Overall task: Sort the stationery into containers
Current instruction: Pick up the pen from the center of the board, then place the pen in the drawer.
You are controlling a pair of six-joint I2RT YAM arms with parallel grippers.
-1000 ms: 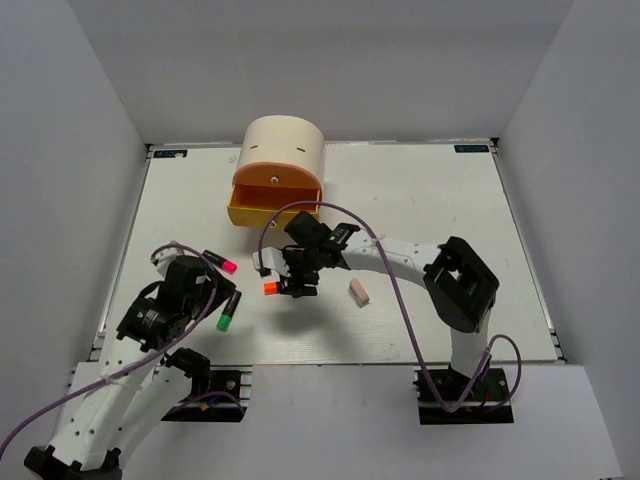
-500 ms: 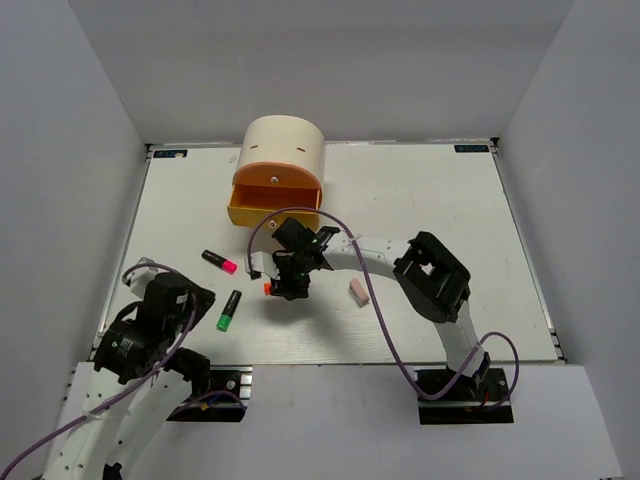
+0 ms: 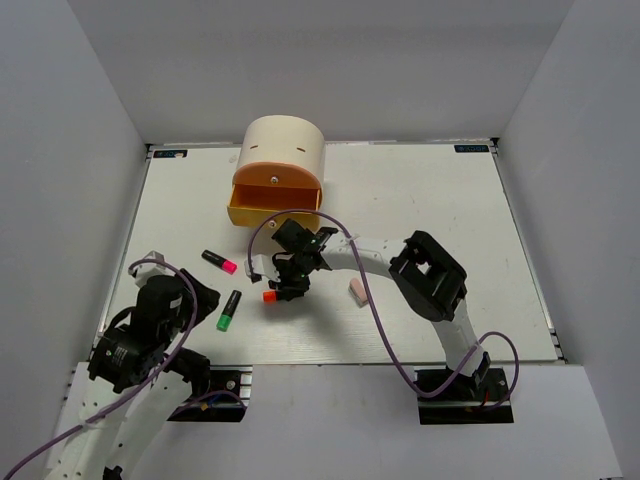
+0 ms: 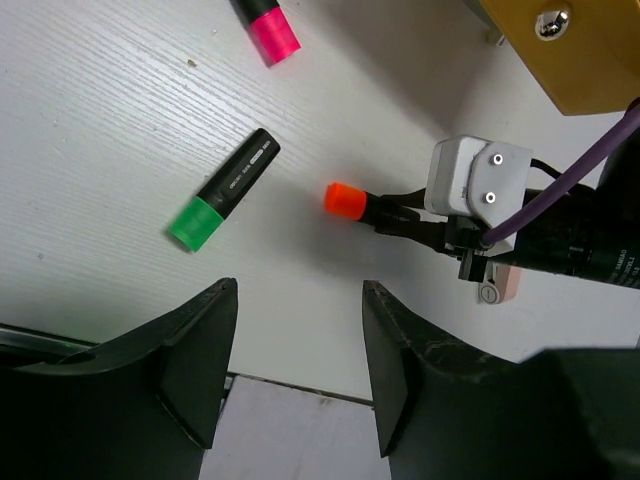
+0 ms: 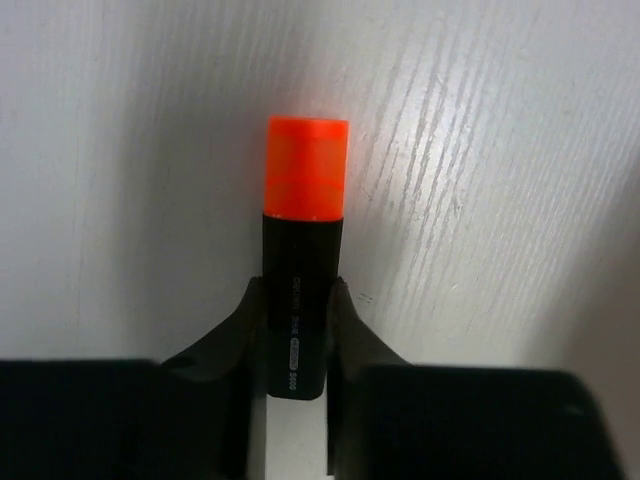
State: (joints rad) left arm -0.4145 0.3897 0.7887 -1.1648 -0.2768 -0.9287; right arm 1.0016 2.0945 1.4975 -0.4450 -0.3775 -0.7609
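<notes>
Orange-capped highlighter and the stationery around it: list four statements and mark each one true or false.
1. The right gripper is shut on the orange-capped highlighter. True.
2. The green-capped highlighter is held in the left gripper. False: it lies on the table, and the left gripper is open with nothing between its fingers.
3. The pink-capped highlighter lies on the table, apart from the green-capped one. True.
4. The pink eraser touches the orange-capped highlighter. False: it lies apart on the table, on the other side of the right gripper.
</notes>
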